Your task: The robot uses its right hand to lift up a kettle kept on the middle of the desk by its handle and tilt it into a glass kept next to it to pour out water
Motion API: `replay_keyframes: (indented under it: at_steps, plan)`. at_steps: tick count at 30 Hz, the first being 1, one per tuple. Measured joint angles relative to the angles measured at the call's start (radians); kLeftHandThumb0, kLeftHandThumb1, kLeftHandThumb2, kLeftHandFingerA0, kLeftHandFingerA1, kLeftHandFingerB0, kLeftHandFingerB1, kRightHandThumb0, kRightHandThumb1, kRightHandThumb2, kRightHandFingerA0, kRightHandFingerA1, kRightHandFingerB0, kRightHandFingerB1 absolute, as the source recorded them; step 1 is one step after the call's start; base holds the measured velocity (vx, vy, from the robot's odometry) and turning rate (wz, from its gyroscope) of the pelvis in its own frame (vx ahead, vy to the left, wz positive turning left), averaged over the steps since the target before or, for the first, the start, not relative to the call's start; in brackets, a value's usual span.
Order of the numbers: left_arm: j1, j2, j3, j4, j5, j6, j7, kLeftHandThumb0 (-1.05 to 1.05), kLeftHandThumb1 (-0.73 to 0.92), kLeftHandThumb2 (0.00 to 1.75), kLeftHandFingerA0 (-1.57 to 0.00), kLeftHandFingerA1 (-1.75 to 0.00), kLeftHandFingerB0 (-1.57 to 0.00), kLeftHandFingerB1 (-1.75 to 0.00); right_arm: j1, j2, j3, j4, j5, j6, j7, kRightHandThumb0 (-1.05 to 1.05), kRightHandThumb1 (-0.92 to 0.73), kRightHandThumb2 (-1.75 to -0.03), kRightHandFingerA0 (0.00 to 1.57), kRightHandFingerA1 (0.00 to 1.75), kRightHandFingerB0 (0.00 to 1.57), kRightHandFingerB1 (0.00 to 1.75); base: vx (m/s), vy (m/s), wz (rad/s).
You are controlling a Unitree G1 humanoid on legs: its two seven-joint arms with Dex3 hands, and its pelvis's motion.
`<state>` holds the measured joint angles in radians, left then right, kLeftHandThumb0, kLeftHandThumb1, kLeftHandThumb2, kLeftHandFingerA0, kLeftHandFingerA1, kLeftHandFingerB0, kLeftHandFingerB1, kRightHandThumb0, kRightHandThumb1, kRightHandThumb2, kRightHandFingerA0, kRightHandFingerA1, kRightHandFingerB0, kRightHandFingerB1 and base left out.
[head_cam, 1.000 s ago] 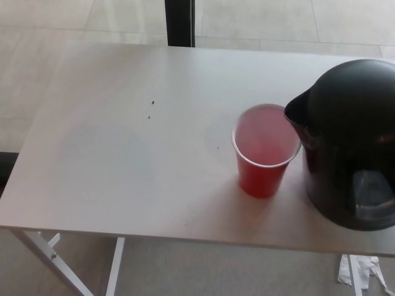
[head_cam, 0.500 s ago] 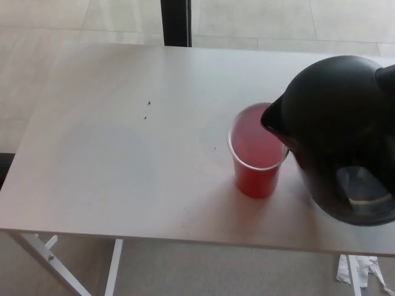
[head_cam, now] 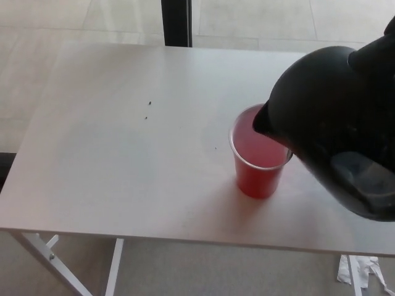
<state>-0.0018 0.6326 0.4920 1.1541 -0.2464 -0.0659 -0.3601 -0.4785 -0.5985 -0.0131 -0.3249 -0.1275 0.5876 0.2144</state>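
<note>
Since the earlier frame the black kettle (head_cam: 333, 123) has been raised and tipped further, its spout brought over the red cup (head_cam: 259, 163). The right hand (head_cam: 378, 46) is seen only at the kettle's top, where its grip cannot be told. The cup stands on the white desk (head_cam: 123, 154).

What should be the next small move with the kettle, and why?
Probably tilt the kettle a little further toward the red cup. Its spout is already over the cup's rim, the kettle is lifted and leaning, but no water stream is visible.
</note>
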Motion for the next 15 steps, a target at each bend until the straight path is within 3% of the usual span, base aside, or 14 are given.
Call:
replay_keyframes:
  at_steps: [3,4,7,8,10,11,12,13,14,15]
  plan:
    - [-0.001,0.000,-0.001,-0.001,0.000,0.000,0.000,-1.05,0.32,1.17,-1.33,-0.99,-0.88,-1.61,-0.033,-0.023,0.032,0.007,-0.018,0.003,0.020,-0.23,-0.51,-0.88,0.95,1.75,0.90,0.93,0.00,0.000,0.00]
    - [-0.003,0.000,-0.001,-0.001,0.000,0.000,0.000,-1.05,0.30,1.15,-1.33,-1.00,-0.89,-1.62,-0.048,-0.031,0.043,0.009,-0.023,0.004,0.028,-0.22,-0.49,-0.97,0.93,1.75,0.84,1.30,0.00,0.000,0.00]
    - [-0.006,0.001,-0.001,-0.008,-0.001,0.000,0.000,-1.05,0.30,1.14,-1.33,-1.00,-0.90,-1.59,-0.091,-0.056,0.085,0.009,-0.039,0.008,0.055,-0.21,-0.49,-0.97,0.90,1.75,0.80,1.44,0.00,0.000,0.00]
    - [-0.007,0.001,0.000,-0.009,-0.002,0.000,0.000,-0.21,-0.09,0.82,-1.25,-1.16,-1.13,-1.14,-0.102,-0.063,0.098,0.007,-0.046,0.012,0.063,-0.20,-0.45,-1.02,0.89,1.75,0.79,1.47,0.00,0.000,0.00]
    - [-0.010,0.003,0.000,-0.012,-0.003,0.001,0.001,-0.21,-0.09,0.82,-1.25,-1.16,-1.13,-1.14,-0.124,-0.074,0.127,0.002,-0.062,0.019,0.078,-0.17,-0.44,-1.07,0.90,1.75,0.81,1.47,0.00,0.000,0.00]
    - [-0.011,0.004,0.000,-0.013,-0.003,0.001,0.001,-1.05,0.32,1.16,-1.32,-1.01,-0.89,-1.60,-0.132,-0.078,0.139,0.000,-0.070,0.020,0.084,-0.16,-0.40,-1.15,0.92,1.75,0.83,1.49,0.00,0.000,0.00]
    - [-0.012,0.004,0.000,-0.015,-0.003,0.001,0.000,-1.05,0.34,1.15,-1.31,-1.01,-0.90,-1.57,-0.139,-0.080,0.149,0.000,-0.077,0.020,0.088,-0.30,-0.41,-1.17,1.25,1.41,1.00,1.24,0.00,0.000,0.00]
    - [-0.013,0.005,-0.001,-0.016,-0.003,0.001,0.000,-1.05,0.34,1.15,-1.34,-0.98,-0.91,-1.56,-0.145,-0.085,0.161,-0.001,-0.087,0.017,0.092,-0.23,-0.46,-1.06,0.95,1.75,0.86,1.15,0.00,0.000,0.00]
    - [-0.013,0.006,-0.002,-0.018,-0.003,0.001,0.000,-1.05,0.34,1.15,-1.34,-0.98,-0.91,-1.56,-0.154,-0.094,0.184,-0.006,-0.105,0.017,0.097,-0.23,-0.46,-1.06,0.95,1.75,0.86,1.15,0.00,0.000,0.00]
    - [-0.013,0.007,-0.003,-0.019,-0.003,0.001,0.000,-0.21,-0.09,0.82,-1.25,-1.15,-1.13,-1.14,-0.160,-0.105,0.202,-0.009,-0.119,0.014,0.100,-0.22,-0.48,-1.02,0.94,1.75,0.85,1.22,0.00,0.000,0.00]
